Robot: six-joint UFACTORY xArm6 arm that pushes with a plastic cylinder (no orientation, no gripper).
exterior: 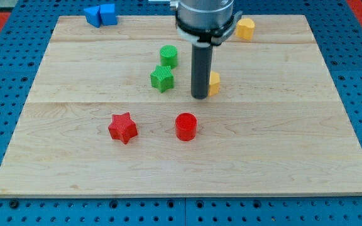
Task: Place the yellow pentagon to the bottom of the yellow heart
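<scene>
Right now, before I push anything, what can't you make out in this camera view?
- Yellow block beside my tip: the rod covers most of it, so its shape, heart or pentagon, is unclear, as is any contact.
- Yellow block near the view's top: the arm's housing overlaps its left edge; shape uncertain.
- Two blue blocks at the top left: small, pressed together; shapes unclear.

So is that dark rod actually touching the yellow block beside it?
Cannot tell. In the camera view my tip overlaps the yellow block, hiding its left side, so no contact or gap shows.
</scene>
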